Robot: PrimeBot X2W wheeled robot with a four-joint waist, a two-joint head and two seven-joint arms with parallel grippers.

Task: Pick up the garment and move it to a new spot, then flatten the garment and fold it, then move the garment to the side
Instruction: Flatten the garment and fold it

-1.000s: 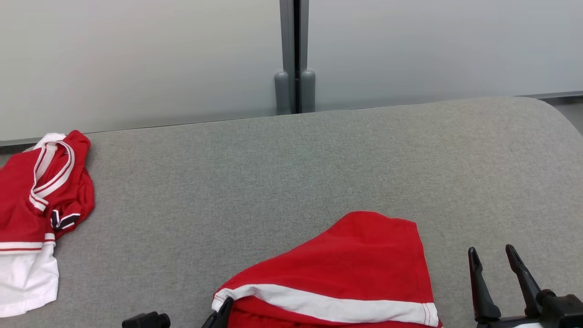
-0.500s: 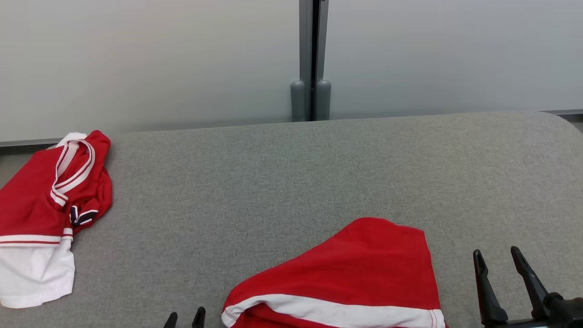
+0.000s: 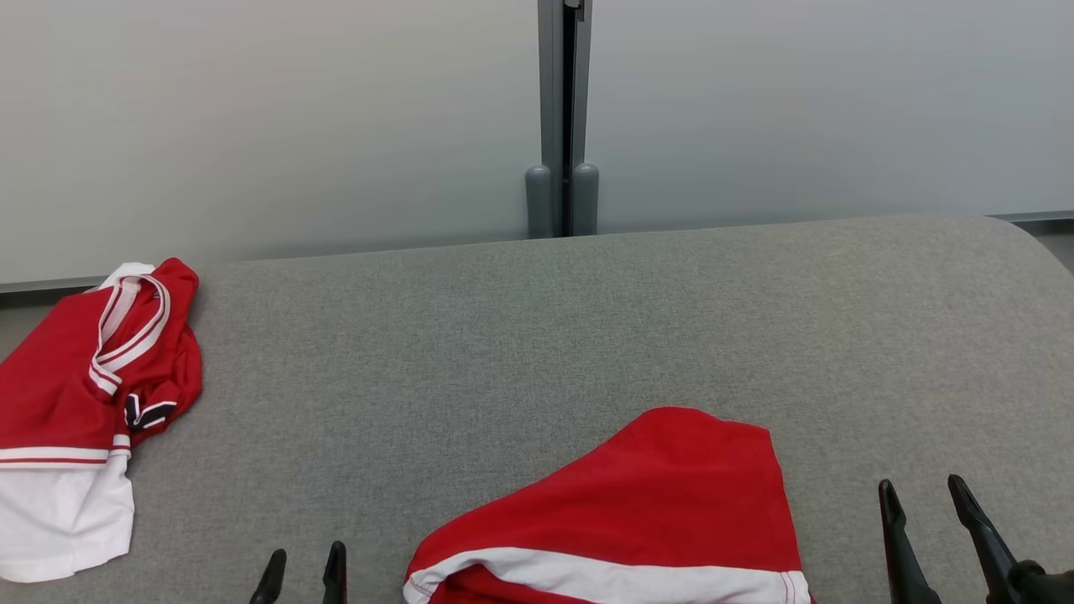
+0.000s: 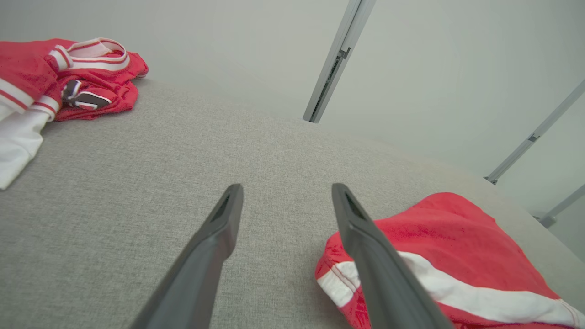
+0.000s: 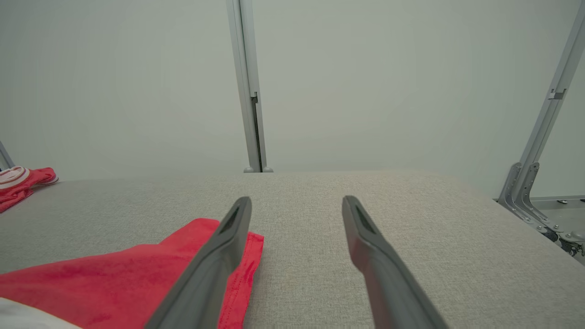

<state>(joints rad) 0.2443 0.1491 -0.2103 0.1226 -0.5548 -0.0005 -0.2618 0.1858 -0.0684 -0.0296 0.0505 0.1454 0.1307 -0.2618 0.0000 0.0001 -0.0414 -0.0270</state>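
**Both tools released, red garment lying between them**

The garment, red with a white band along its near edge, lies in a loose heap on the grey fabric worktop. It sits at the near edge, right of centre in the head view, and its lower part runs out of that view.

The left tool stands just beside the garment's left corner. Its two dark fingers are spread apart and there is nothing between them. In the left wrist view one finger crosses in front of the white-banded corner. Whether it touches the cloth cannot be told from there, but the head view shows a strip of bare worktop between tool and garment.

The right tool is also released, with its fingers parted over bare worktop to the right of the garment. In the right wrist view one finger overlaps the red hem.

A second garment, red with white stripes and a white panel, lies crumpled at the worktop's far left, well apart from the first. Behind the worktop rises a pale wall, split by a grey post.
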